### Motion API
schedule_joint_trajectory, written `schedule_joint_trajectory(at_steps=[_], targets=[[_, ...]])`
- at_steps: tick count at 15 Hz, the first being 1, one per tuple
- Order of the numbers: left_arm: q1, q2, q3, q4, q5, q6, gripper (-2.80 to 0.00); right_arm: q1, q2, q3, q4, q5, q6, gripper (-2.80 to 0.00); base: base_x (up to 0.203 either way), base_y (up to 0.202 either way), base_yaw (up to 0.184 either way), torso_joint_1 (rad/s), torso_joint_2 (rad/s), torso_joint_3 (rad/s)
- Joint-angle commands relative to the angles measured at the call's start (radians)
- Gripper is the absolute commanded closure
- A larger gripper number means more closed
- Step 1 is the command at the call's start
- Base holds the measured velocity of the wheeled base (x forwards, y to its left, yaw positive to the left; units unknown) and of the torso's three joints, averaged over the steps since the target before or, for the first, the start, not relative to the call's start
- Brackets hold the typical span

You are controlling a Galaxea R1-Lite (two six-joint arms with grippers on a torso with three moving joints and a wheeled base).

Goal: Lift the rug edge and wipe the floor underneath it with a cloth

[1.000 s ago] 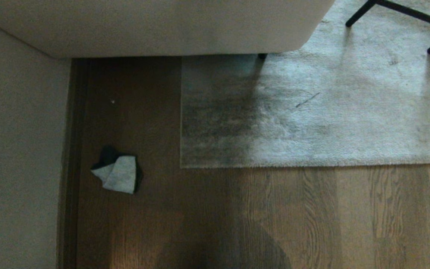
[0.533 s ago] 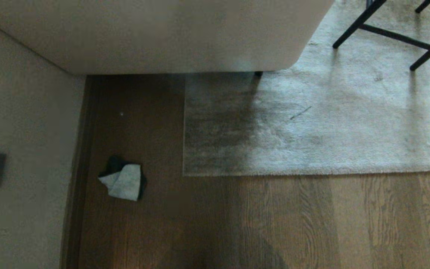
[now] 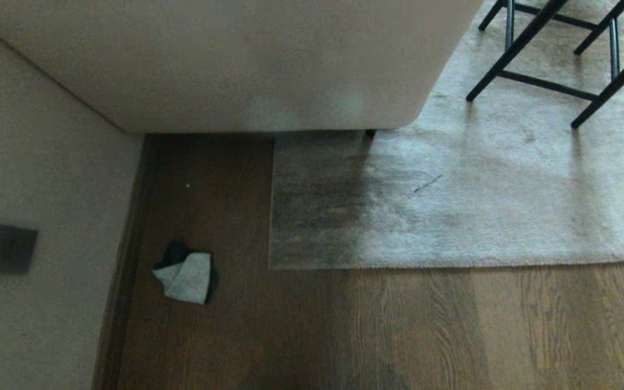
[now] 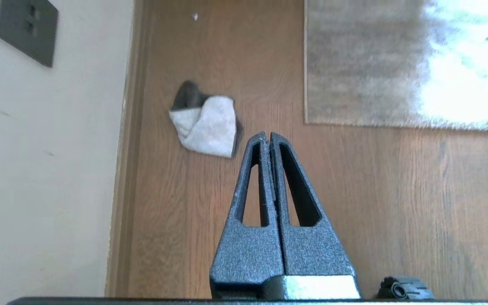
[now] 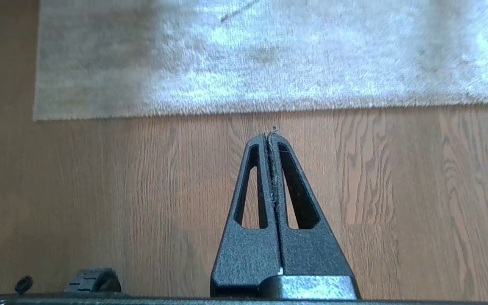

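White cloth [image 3: 187, 276] on floor [image 3: 398, 325] — beside rug edge [image 3: 272, 216]

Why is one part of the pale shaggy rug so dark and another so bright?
Head view: a shadow darkens the pale grey-beige plush rug near its corner beside the white sofa. Left wrist view: sunlight glare washes the rug's far part out. Right wrist view: milder bright patches.

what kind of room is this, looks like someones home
Most likely a living room in a home: a pale plush rug on wood-plank floor, a light upholstered sofa against the wall, and black furniture legs standing on the rug.
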Motion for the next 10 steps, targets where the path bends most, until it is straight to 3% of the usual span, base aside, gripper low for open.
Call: schedule_joint_trajectory(at_steps=[1,10], targets=[[0.0,0.0,0.0,-0.001,0.001,-0.001,0.0,0.0,0.0,0.0,-0.001,0.0,0.0,0.0,0.0,0.0,0.0,0.003,0.0,0.203],[0.0,0.0,0.0,-0.001,0.001,-0.003,0.0,0.0,0.0,0.0,-0.001,0.0,0.0,0.0,0.0,0.0,0.0,0.001,0.0,0.204]])
